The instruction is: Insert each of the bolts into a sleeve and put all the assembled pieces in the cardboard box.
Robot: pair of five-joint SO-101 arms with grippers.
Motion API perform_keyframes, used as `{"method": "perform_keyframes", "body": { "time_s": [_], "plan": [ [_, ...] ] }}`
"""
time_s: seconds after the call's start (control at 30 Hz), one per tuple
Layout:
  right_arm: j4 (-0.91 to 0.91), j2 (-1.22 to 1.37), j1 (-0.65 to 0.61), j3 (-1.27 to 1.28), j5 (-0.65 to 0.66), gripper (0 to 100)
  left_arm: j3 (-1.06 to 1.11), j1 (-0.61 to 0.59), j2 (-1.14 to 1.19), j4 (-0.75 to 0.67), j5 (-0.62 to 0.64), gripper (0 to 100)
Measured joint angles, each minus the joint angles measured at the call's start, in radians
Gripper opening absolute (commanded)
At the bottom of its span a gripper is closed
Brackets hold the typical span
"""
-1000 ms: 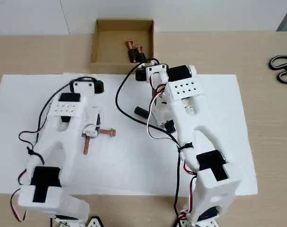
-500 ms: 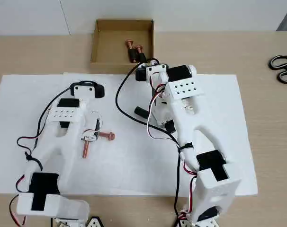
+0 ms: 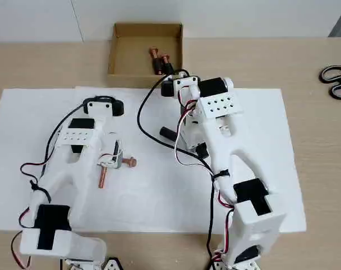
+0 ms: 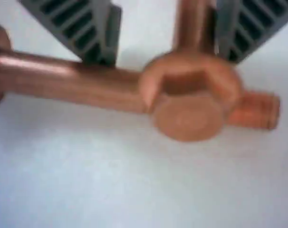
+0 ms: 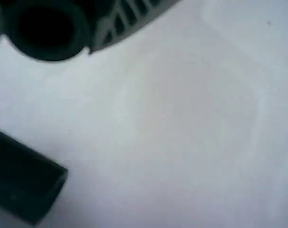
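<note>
Although the right arm (image 3: 215, 112) overhangs its own wrist in the high view, a black sleeve (image 3: 167, 133) pokes out from beneath it toward the left arm (image 3: 75, 146), with its far end hidden under the white housing. On the white paper (image 3: 260, 180), the left gripper (image 3: 112, 160) hangs over the spot where two copper bolts meet. The sideways bolt (image 3: 126, 162) shows its head and part of its shaft. The lengthwise bolt (image 3: 103, 178) runs back toward the arm bases. The gripper covers their junction. The cardboard box (image 3: 117, 56) sits beyond the paper with two assembled pieces (image 3: 159, 61) near its right wall (copper heads pointing away from the arms). Scissors (image 3: 335, 80) lie on the table (image 3: 322, 146), cut off at the edge.

In the left wrist view the jaws stand moderately apart, with ribbed fingers (image 4: 82, 28) on either side of one bolt's shaft. The shaft lies close against one finger and clear of the other, so nothing is gripped. That bolt's hexagonal head rests over the other bolt's shaft, whose head end is cut off.

In the right wrist view the sleeve sits end-on in the right gripper (image 5: 53, 35), bore toward the camera and tight against one ribbed finger (image 5: 125, 16). The opposite finger is almost wholly cut off, so the jaws only appear clamped on the sleeve. A dark block (image 5: 20, 190) at the corner is cut off, and I cannot tell what it is.
</note>
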Motion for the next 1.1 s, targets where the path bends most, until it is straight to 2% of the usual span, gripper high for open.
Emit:
{"method": "perform_keyframes", "body": {
  "time_s": [0.63, 1.0, 1.1],
  "plan": [
    [0.0, 0.0, 0.0, 0.0, 0.0, 0.4, 0.0, 0.0, 0.0, -0.038, 0.003, 1],
    [0.0, 0.0, 0.0, 0.0, 0.0, 0.4, -0.002, 0.0, 0.0, -0.038, 0.005, 0],
    [0.0, 0.0, 0.0, 0.0, 0.0, 0.4, -0.04, 0.0, 0.0, 0.017, 0.005, 0]
  ]
}}
